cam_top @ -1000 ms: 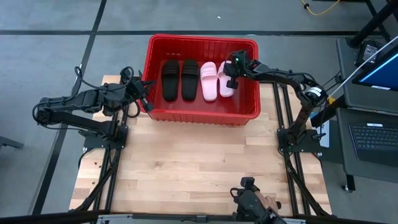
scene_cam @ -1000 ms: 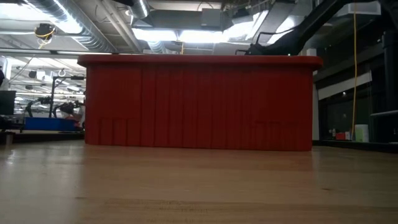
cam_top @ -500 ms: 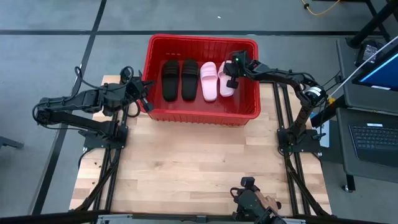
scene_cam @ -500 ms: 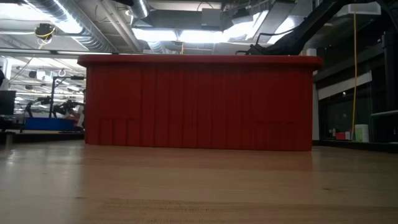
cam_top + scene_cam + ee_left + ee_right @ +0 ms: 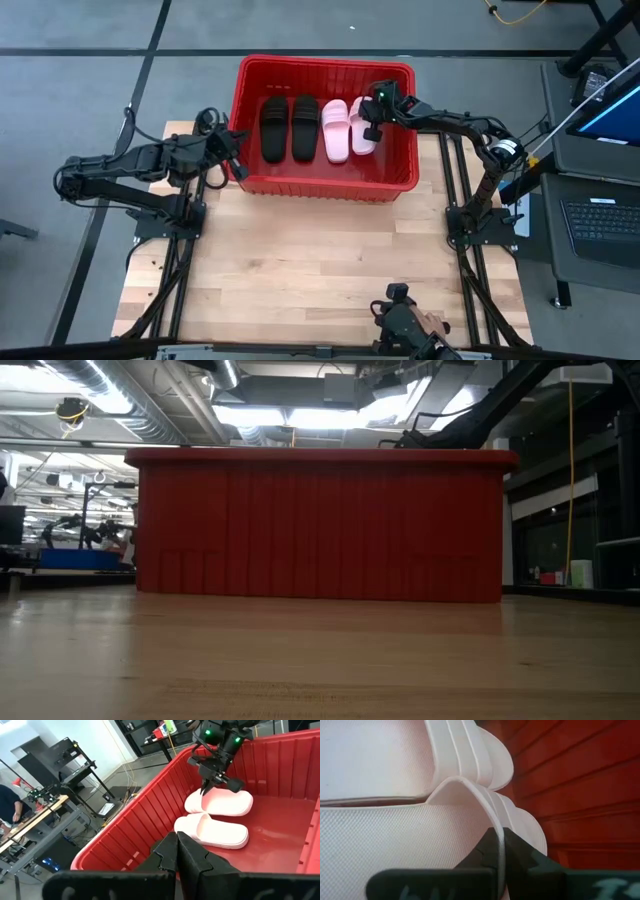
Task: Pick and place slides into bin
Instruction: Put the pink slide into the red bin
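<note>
With all four slides [image 5: 312, 129] already in the bin [image 5: 325, 186], the right pincer [image 5: 369, 128], pinching the strap of the rightmost pink slide [image 5: 395, 845], should spread and lift straight up, while the left pincer [image 5: 237, 160], pressed together, waits outside the bin's left wall.

The pale butcher-block wooden table [image 5: 320, 260] carries, directly on its planks, only the large rectangular bright red plastic bin [image 5: 325, 185] with ribbed walls, which stands at twelve o'clock, its far end overhanging the table's far edge.
</note>
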